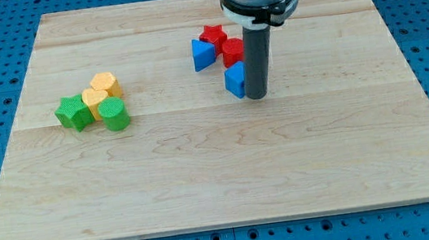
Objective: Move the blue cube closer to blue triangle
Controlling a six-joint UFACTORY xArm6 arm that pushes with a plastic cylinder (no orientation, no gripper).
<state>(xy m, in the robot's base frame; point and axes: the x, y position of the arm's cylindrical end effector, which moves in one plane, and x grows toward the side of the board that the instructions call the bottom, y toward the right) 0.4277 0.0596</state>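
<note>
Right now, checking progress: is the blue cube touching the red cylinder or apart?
Touching, apparently: the blue cube sits directly under the red cylinder, no gap visible; my tip hides its right side.

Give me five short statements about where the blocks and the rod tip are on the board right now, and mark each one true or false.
1. The blue cube sits just below the red cylinder in the view. True.
2. My tip is at the blue cube's left side. False: it is against the cube's right side.
3. The blue triangle lies left of the red star and the red cylinder. True.
4. The green star is alone at the view's right. False: it sits at the view's left, clustered with the green cylinder and two yellow blocks.
5. The blue cube touches the blue triangle. False: a gap separates them.
</note>
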